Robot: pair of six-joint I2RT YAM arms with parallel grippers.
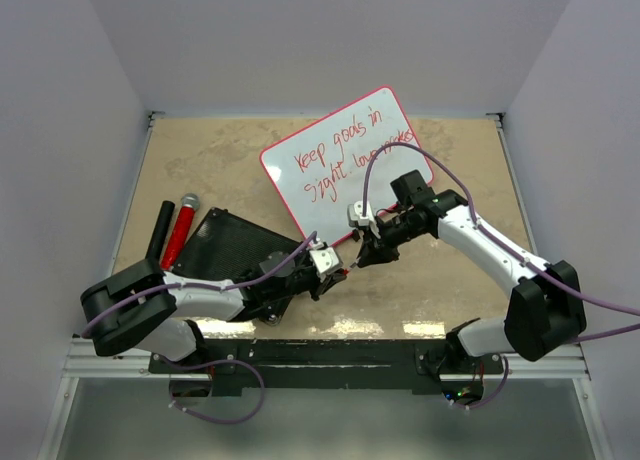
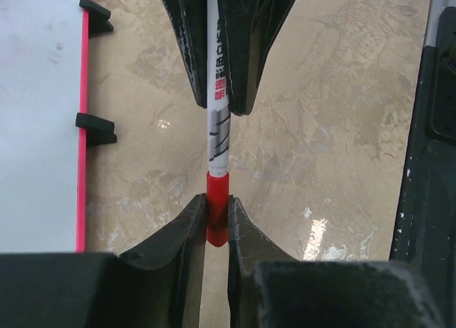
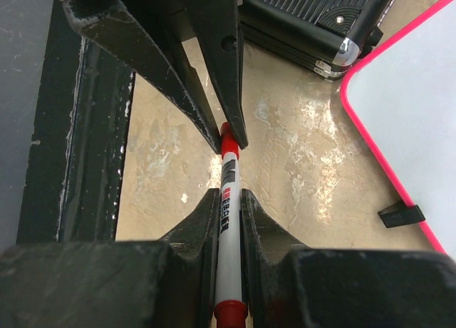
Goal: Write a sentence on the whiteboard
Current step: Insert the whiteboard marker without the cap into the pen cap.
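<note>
The whiteboard [image 1: 345, 160], white with a red rim, lies tilted at the back centre of the table. The sentence [image 1: 352, 147] is on it in red, in two lines. A white marker [image 2: 218, 128] with a red cap [image 2: 216, 217] hangs between my two grippers just off the board's near edge. My left gripper [image 2: 216, 203] is shut on the red cap. My right gripper [image 3: 228, 196] is shut on the white barrel [image 3: 229, 235]. In the top view the left gripper [image 1: 338, 272] and the right gripper [image 1: 363, 254] meet tip to tip above the bare table.
A black ribbed slab [image 1: 232, 245] lies under my left arm, and its corner shows in the right wrist view [image 3: 313, 21]. A red and silver cylinder [image 1: 180, 228] and a black bar [image 1: 159, 230] lie at the left. The board's black clips [image 2: 95, 128] face the grippers.
</note>
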